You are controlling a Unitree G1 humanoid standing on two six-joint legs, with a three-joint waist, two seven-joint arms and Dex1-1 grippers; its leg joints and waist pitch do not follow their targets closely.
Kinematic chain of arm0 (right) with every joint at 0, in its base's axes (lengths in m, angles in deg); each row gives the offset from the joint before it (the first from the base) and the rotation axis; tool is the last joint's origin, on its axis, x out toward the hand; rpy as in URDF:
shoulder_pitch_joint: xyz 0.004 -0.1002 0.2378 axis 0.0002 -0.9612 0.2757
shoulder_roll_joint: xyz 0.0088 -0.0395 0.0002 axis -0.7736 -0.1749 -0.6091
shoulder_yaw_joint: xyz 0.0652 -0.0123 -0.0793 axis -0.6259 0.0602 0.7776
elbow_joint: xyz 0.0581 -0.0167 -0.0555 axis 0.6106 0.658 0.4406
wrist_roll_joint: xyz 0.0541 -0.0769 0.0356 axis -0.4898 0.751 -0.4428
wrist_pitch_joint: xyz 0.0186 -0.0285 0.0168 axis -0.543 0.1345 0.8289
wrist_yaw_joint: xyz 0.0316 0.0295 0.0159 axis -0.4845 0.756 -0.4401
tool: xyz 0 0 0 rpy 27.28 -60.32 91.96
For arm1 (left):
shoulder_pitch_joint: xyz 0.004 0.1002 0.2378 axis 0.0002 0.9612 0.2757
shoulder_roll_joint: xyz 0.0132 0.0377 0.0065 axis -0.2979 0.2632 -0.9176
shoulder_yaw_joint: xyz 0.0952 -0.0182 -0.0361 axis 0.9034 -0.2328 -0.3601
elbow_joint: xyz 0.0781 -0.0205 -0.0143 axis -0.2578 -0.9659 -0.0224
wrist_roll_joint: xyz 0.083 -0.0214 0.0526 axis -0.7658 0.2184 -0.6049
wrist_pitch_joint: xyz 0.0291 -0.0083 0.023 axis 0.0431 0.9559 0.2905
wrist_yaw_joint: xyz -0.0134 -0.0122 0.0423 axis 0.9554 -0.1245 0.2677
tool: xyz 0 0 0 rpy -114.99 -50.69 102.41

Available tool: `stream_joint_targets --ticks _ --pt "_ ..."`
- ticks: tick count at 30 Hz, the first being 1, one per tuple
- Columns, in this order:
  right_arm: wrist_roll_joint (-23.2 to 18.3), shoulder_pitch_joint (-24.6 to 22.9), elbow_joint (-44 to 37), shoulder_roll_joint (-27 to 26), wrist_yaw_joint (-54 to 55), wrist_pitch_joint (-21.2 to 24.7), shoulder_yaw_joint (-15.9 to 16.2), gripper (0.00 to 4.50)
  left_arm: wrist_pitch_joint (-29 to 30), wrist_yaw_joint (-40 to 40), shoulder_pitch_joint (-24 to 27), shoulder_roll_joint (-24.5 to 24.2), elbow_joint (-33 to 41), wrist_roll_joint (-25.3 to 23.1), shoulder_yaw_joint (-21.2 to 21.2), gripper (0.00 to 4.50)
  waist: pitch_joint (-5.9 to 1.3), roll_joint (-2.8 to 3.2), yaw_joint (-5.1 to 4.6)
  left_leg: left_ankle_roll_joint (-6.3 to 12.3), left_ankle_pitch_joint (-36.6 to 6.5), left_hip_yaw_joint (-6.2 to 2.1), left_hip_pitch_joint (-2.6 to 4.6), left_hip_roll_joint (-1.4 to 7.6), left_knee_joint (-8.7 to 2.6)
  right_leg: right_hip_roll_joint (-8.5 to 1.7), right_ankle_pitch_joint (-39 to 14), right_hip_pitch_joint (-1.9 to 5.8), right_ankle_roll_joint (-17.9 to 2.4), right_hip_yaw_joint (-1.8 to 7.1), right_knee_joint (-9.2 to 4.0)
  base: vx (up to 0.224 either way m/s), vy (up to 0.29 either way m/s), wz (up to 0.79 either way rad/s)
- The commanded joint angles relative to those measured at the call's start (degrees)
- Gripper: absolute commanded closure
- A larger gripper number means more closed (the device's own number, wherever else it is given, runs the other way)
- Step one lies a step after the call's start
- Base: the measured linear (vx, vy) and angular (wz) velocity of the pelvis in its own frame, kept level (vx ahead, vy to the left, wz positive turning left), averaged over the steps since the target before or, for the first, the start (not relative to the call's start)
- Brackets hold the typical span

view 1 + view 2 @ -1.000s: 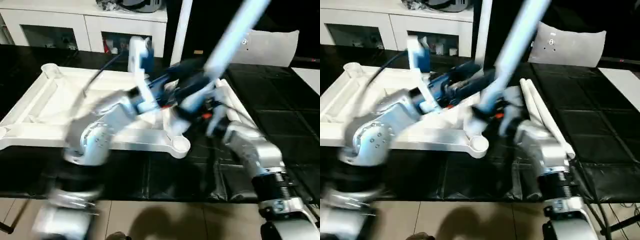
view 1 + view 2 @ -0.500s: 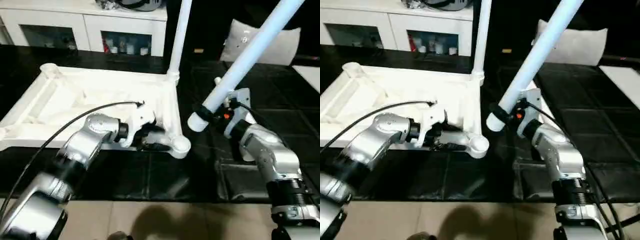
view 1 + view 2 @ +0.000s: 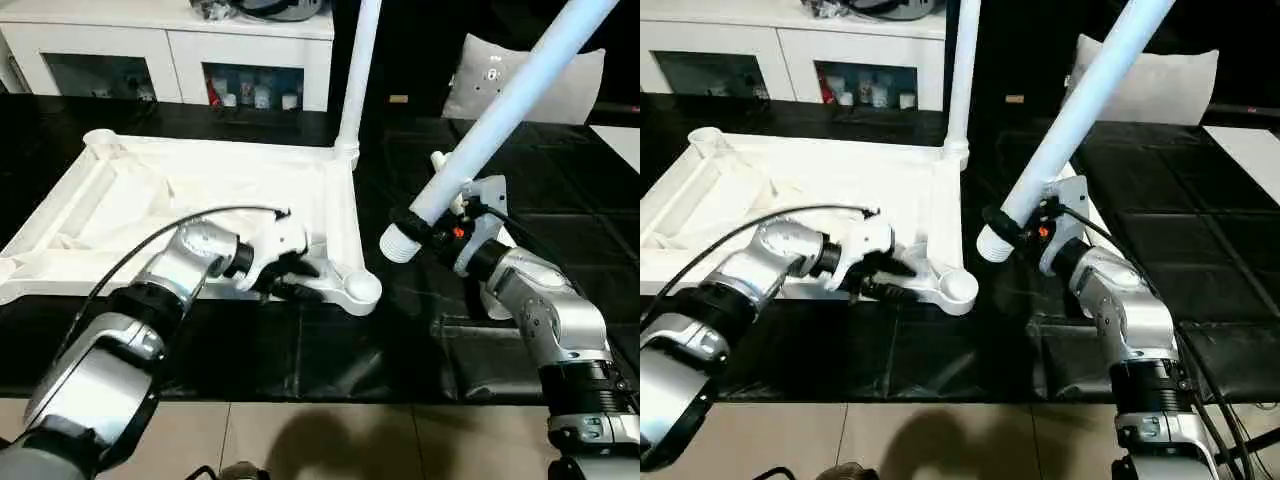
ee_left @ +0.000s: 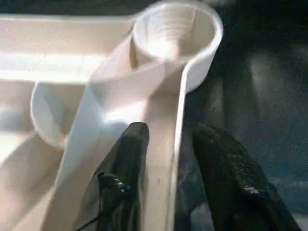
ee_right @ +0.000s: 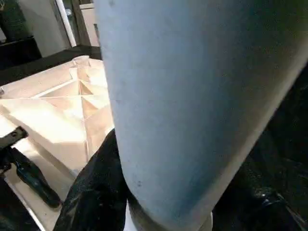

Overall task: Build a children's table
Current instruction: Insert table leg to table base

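Left tool [image 4: 166,159] is straddling the top's [image 3: 130,200] rim, not visibly pinching; right tool [image 3: 1040,235] is clamping a leg [image 3: 500,110]. Steady top, align leg over socket [image 3: 357,288].

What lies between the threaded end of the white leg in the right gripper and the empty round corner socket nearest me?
Only bare black tabletop: the left eye view shows a gap between the long white tapered leg's threaded end, held in the right gripper, and the white plastic corner socket.
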Motion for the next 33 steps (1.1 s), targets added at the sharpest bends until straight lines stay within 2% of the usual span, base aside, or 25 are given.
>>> stream_joint_targets --ticks 1,5,6,10,11,13,14,15,16,18,19,20,21,23,24,26,29,30,33 --pt "-0.2 0.1 -1.3 0.6 -0.3 0.5 -0.1 2.62 -1.7 -0.7 -1.1 0.2 -1.3 -1.5 0.3 3.01 -4.52 0.76 0.15 -2.04 -12.9 -1.84 2.12 3.56 -3.98 -5.7 -4.6 2.25 -14.7 2.59 -4.05 0.0 0.0 0.0" --pt "0.0 0.4 -1.0 0.7 -0.8 0.5 0.1 2.62 -3.8 -0.7 -1.9 0.8 -4.3 -2.6 -0.3 3.12 -4.5 0.6 0.43 -2.06 -12.9 -1.85 2.17 3.65 -4.0 -5.78 -4.6 2.21 -14.9 2.61 -3.99 0.0 0.0 0.0" --pt "0.0 0.4 -0.9 0.8 -0.9 0.5 0.2 2.62 -3.8 -0.6 -1.9 0.8 -4.3 -2.6 -0.4 3.37 -4.54 0.67 0.48 -2.03 -12.8 -1.86 2.15 3.65 -4.0 -5.84 -4.5 2.24 -14.9 2.59 -3.95 0.0 0.0 0.0" --pt "0.0 0.9 -0.6 0.9 -1.8 0.7 0.7 2.62 -3.8 0.1 -2.2 1.3 -5.8 -2.7 -1.4 3.64 -4.46 0.56 0.68 -1.75 -12.8 -1.81 2.16 3.7 -4.01 -5.88 -4.9 2.17 -15.1 2.58 -3.96 0.0 0.0 0.0" --pt "0.0 1.3 -0.6 1.0 -2.7 1.1 1.3 2.62 -3.9 0.4 -2.4 1.2 -6.9 -3.6 -1.3 3.89 -4.42 0.24 0.62 -1.62 -12.9 -1.76 2.15 3.66 -4.05 -5.88 -5.3 2.16 -15.0 2.55 -4.07 0.0 0.0 0.0" --pt "0.0 1.4 -0.6 1.0 -2.9 1.2 1.5 2.62 -4.1 0.5 -2.4 1.2 -7.3 -4.1 -1.1 3.9 -4.35 0.34 0.65 -1.4 -12.6 -1.83 2.08 3.68 -4.06 -5.92 -6.1 2.18 -14.8 2.58 -4.11 0.0 0.0 0.0" --pt "-0.2 1.6 -0.8 0.9 -3.2 1.6 1.6 2.62 -3.5 -0.2 -2.5 1.1 -7.7 -4.5 -1.1 3.94 -4.33 0.18 0.68 -1.46 -12.9 -1.83 2.1 3.75 -4.08 -6.07 -6.7 2.15 -14.7 2.61 -4.2 0.0 0.0 0.0" --pt "-0.4 1.8 -0.9 0.9 -3.6 2.1 1.9 2.62 -2.1 -1.0 -2.5 1.1 -8.0 -4.3 -1.6 4.22 -4.34 0.21 0.72 -1.51 -12.8 -1.86 2.06 3.75 -4.08 -6.13 -6.9 2.19 -14.7 2.61 -4.14 0.0 0.0 0.0" --pt "-0.6 1.9 -1.0 0.9 -4.0 2.5 2.1 2.62 -0.8 -1.5 -2.5 1.2 -8.1 -3.9 -2.2 4.22 -4.3 0.34 0.69 -1.6 -13.1 -1.86 2.12 3.78 -4.13 -6.06 -7.3 2.1 -14.8 2.55 -4.11 0.0 0.0 0.0" --pt "-0.3 2.0 -1.2 1.3 -6.0 3.3 3.4 2.62 4.7 -0.6 -1.4 1.8 -6.1 -1.9 -3.8 4.32 -4.29 0.08 0.68 -1.55 -13.2 -1.87 2.11 3.77 -4.12 -6.1 -7.5 2.14 -15.1 2.51 -4.08 0.0 0.0 0.0" --pt "-0.3 2.0 -1.2 1.3 -6.0 3.3 3.4 2.62 4.7 -0.6 -1.4 1.8 -6.1 -1.9 -3.8 4.35 -4.26 0.17 0.64 -1.39 -12.9 -1.91 2.03 3.79 -4.12 -6.18 -7.5 2.13 -15.2 2.55 -4.1 0.0 0.0 0.0" --pt "-0.2 2.1 -1.2 1.3 -6.6 3.5 4.0 2.62 8.3 -1.5 -0.2 2.2 -3.9 -1.4 -4.3 4.42 -4.26 -0.11 0.58 -1.23 -12.6 -1.86 1.96 3.78 -4.11 -6.21 -7.4 2.18 -15.2 2.58 -4.12 0.0 0.0 0.0" --pt "-0.3 2.2 -1.2 1.3 -6.7 3.6 4.0 2.62 9.7 -2.3 0.1 2.4 -3.2 -1.1 -4.7 4.47 -4.3 -0.02 0.6 -1.19 -12.3 -1.92 1.97 3.88 -4.08 -6.31 -6.9 2.26 -15.5 2.58 -3.95 0.0 0.0 0.0" --pt "-0.8 2.6 -1.4 1.1 -7.2 4.1 4.3 2.62 16.4 -5.7 1.1 3.7 -0.2 0.2 -6.7 4.47 -4.26 -0.33 0.54 -0.22 -11.2 -1.8 1.89 3.75 -3.93 -6.2 -5.8 2.18 -15.8 2.57 -4.01 0.0 0.0 0.0" --pt "-0.9 2.7 -1.5 1.0 -7.4 4.2 4.4 2.62 18.1 -6.3 1.3 4.0 0.6 0.6 -7.4 4.5 -4.29 -0.27 0.5 -0.12 -10.8 -1.8 1.83 3.75 -3.9 -6.24 -5.8 2.33 -15.9 2.56 -3.87 0.0 0.0 0.0" --pt "-0.9 3.0 -1.7 1.1 -8.2 4.7 4.7 2.62 24.3 -7.7 3.7 4.8 7.0 2.9 -9.4 4.5 -4.2 -0.37 0.42 0.38 -10.5 -1.8 1.69 3.71 -3.85 -6.2 -7.0 2.35 -15.6 2.56 -4.04 0.0 0.0 0.0" --pt "-0.8 3.3 -1.9 1.3 -8.9 4.9 5.1 2.62 26.5 -10.0 6.2 5.7 13.3 4.5 -11.0 4.5 -4.27 -0.3 0.12 0.76 -10.2 -1.86 1.65 3.83 -3.82 -6.09 -7.1 2.31 -15.4 2.57 -4.12 0.0 0.0 0.0" --pt "-0.9 3.3 -2.2 1.5 -9.2 5.2 5.3 2.62 28.6 -11.2 8.2 5.9 18.5 4.7 -11.5 4.5 -4.22 -0.42 0.05 0.88 -10.1 -1.78 1.64 3.74 -3.83 -5.92 -7.0 2.23 -15.4 2.55 -4.13 0.0 0.0 0.0" --pt "-1.0 3.2 -2.7 1.7 -9.6 5.6 5.4 2.62 33.0 -13.0 10.9 6.0 25.7 3.7 -11.8 4.5 -4.19 -0.24 -0.08 1.07 -9.6 -1.8 1.64 3.84 -3.91 -5.73 -7.1 2.12 -14.8 2.56 -4.13 0.0 0.0 0.0"
